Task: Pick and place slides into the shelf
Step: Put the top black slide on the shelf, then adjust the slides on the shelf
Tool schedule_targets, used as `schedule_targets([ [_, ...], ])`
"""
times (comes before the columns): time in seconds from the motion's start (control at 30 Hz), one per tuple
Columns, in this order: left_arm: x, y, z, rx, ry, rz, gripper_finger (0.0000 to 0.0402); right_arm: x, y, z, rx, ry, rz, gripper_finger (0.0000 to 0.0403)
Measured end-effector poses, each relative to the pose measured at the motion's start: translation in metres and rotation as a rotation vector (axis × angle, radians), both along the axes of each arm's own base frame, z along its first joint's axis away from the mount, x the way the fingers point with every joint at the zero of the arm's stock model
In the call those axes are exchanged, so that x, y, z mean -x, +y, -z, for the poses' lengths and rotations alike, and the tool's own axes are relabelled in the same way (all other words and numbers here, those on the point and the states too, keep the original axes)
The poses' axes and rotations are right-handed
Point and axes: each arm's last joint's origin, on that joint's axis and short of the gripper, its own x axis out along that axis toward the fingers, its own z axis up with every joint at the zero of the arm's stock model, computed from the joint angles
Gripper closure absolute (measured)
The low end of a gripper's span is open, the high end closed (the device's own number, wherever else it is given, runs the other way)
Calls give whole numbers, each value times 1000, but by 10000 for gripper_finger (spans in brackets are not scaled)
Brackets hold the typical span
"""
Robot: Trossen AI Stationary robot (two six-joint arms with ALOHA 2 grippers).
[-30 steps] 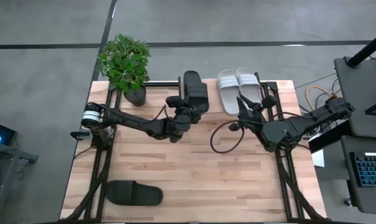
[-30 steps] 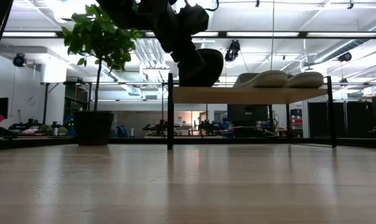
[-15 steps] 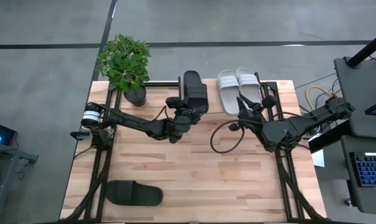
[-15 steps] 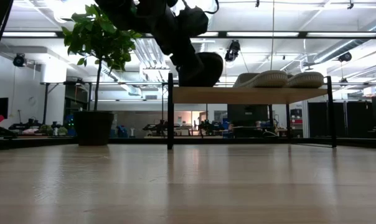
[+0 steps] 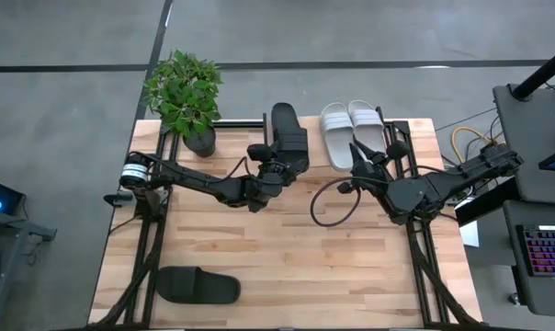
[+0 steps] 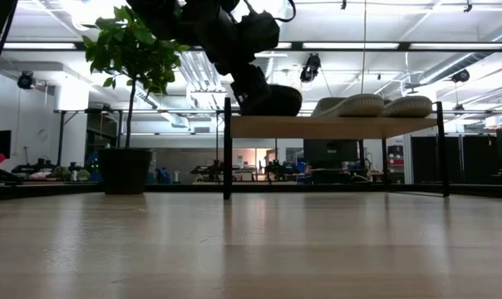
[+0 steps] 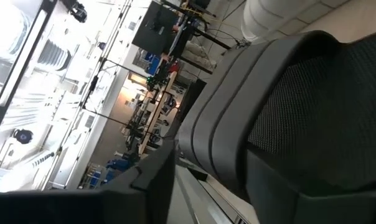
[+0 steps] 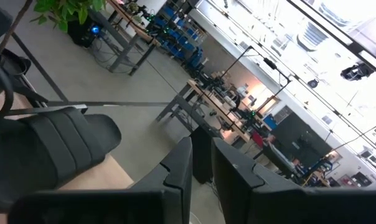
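The wooden table (image 5: 277,248) carries everything, and along its far edge stands the shelf (image 5: 307,158), most of whose plank is covered from above by slides and arms; in the low view its top (image 6: 334,126) shows as a thin light board on black legs. Near the table's far left corner sits a potted plant (image 5: 186,97). On the shelf, one black slide (image 5: 288,131) lies with its long axis running from the table's near side to its far side, its near end hidden under the left gripper (image 5: 276,165) – in the low view that slide (image 6: 276,100) rests flat on the plank's left end, just beside the gripper's dark bulk. The right part of the left wrist view is filled by the slide's strap and mesh (image 7: 312,118), so close that its outline is cut off; the left fingers stand apart at the slide's near end, and whether they touch it cannot be told. To the right on the shelf the two grey-white slides (image 5: 351,129) lie side by side, parallel to the black one, their near ends partly covered by the right gripper (image 5: 365,161), which hangs over the shelf's right part with its fingers (image 8: 175,168) narrow and nothing between them. The second black slide (image 5: 198,286) lies alone near the table's near left corner, long axis along the near edge – well apart from the shelf
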Motion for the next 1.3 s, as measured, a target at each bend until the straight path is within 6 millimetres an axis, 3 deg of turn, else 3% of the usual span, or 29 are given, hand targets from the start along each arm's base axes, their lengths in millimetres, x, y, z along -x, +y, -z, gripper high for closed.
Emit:
schedule_targets([
  [0.33, 1, -6, 3, -4, 78, 14, 163, 0, 0, 0, 0, 0, 0, 351],
  [0.67, 3, -12, 5, -5, 146, 41, 157, 0, 0, 0, -7, -13, 0, 351],
  [1.0, 18, -40, -27, 8, 50, 149, 157, 0, 0, 0, -12, -23, 0, 351],
  [1.13, 33, -58, -50, 39, -65, 206, 176, 1, 0, 1, -16, -8, -68, 351],
  [1.3, 60, -80, -77, 100, -190, 282, 260, 14, -7, 4, -146, -14, -375, 351],
])
